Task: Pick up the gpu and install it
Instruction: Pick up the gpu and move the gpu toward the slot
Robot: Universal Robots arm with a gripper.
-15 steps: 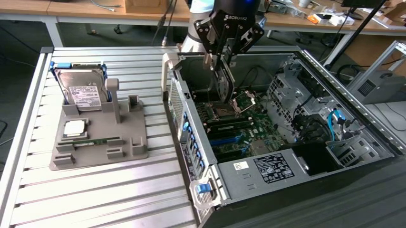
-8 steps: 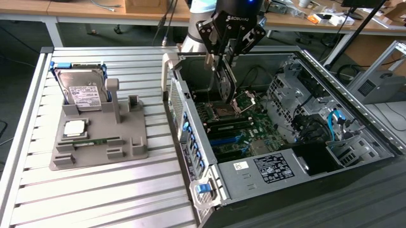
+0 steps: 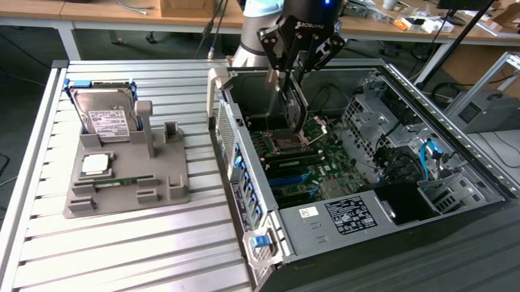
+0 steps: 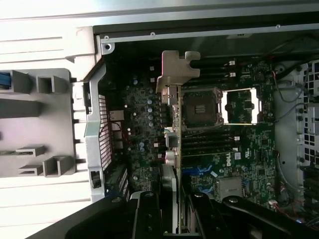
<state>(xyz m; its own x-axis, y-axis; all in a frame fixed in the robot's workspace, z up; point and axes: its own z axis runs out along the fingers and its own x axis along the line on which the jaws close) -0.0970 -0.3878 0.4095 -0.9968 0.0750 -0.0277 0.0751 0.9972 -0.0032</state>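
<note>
My gripper (image 3: 294,72) hangs over the open computer case (image 3: 268,240), shut on the gpu (image 3: 295,112). The card is a thin dark board seen edge-on, hanging straight down from the fingers above the motherboard (image 3: 313,173). In the wrist view the gpu (image 4: 174,84) runs away from the gripper (image 4: 172,201), with its silver bracket at the far end. There it lies over the board beside the CPU socket (image 4: 202,107), and the black fingers (image 4: 147,215) clamp either side of it. The card's lower edge is above the slots; whether it touches them I cannot tell.
A grey holder (image 3: 167,191) on the slatted metal table (image 3: 122,255) at the exterior view's left carries a hard drive (image 3: 106,118), a CPU (image 3: 95,164) and a memory stick (image 3: 114,180). Drive cages (image 3: 382,121) and cables fill the case's right side. The power supply (image 3: 349,213) is at its near end.
</note>
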